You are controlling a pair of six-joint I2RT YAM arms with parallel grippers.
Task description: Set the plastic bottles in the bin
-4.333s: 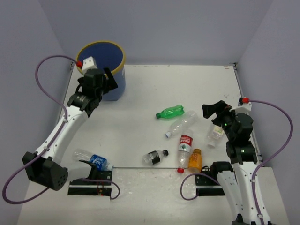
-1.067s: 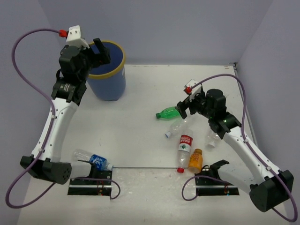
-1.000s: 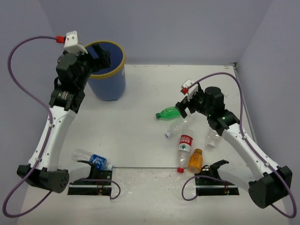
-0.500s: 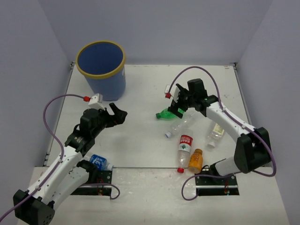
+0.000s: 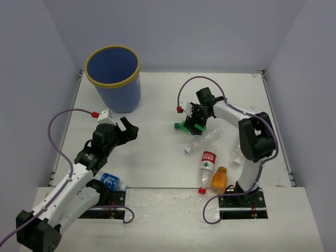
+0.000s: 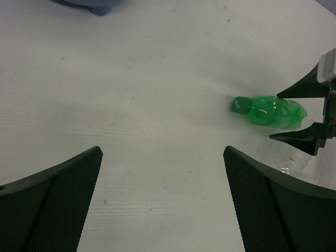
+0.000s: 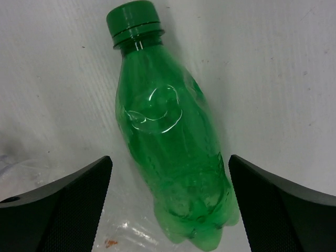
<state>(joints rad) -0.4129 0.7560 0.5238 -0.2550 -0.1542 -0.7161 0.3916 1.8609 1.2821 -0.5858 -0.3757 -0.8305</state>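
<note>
The blue bin (image 5: 113, 79) with a yellow rim stands at the far left. A green bottle (image 5: 185, 126) lies on its side mid-table. My right gripper (image 5: 191, 119) is open and straddles it; in the right wrist view the bottle (image 7: 173, 152) lies between the fingers of the gripper (image 7: 170, 160), cap pointing away. My left gripper (image 5: 128, 131) is open and empty over bare table, left of the green bottle (image 6: 268, 111). A clear bottle (image 5: 202, 140), a red-labelled bottle (image 5: 208, 164), an orange bottle (image 5: 219, 179) and a blue-labelled bottle (image 5: 108, 181) lie on the table.
A pale bottle (image 5: 237, 156) lies partly behind the right arm. The clear bottle (image 7: 121, 231) touches the green one's base. The arm bases and black mounts (image 5: 102, 210) are at the near edge. Walls close the table on three sides.
The left arm came back from over the bin and lowered toward mid-table. The right arm reached out and down over the green bottle. The dark-labelled bottle no longer lies on the table.
</note>
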